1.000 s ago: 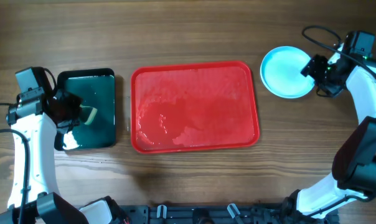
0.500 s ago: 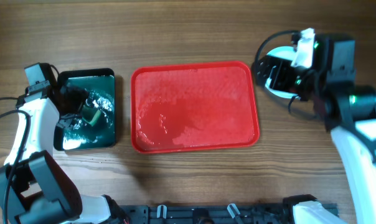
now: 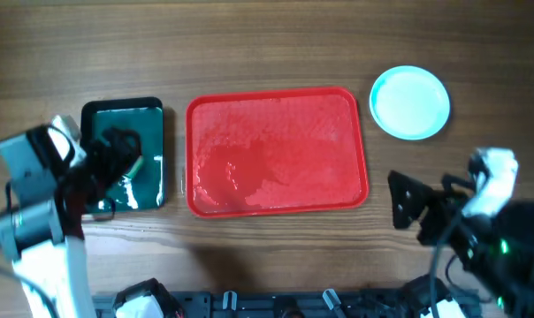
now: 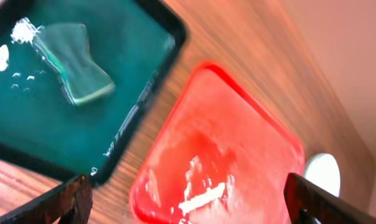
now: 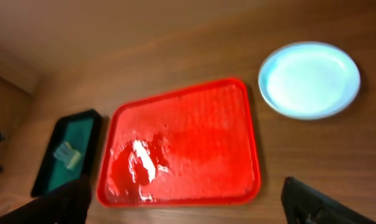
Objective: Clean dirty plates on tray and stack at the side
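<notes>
the right gripper (image 3: pixel 407 207), which was at the aqua plates (image 3: pixel 410 102) a second ago, has pulled back to the lower right of the overhead frame. its fingers (image 5: pixel 54 200) are spread wide with nothing between them. the plates now sit alone on the wood at the upper right, just off the corner of the red tray (image 3: pixel 276 205) and not touching it. from above only one pale aqua disc shows (how many lie under it i cannot tell).

the left gripper (image 3: pixel 117 163) has also lifted, and hangs above the dark green tray (image 3: pixel 152 110) at the left. its fingers (image 4: pixel 70 198) are open and empty, and the sponge (image 4: pixel 73 62) lies loose in that tray's soapy water.

the red tray holds no plates, only a wet sheen and streaks of water on its floor. so the washing and stacking look done, or close to it, with both arms backing away.

nothing stands between either arm and the tray. the cables on the right arm and the dark frame along the bottom edge are the only other things near.
</notes>
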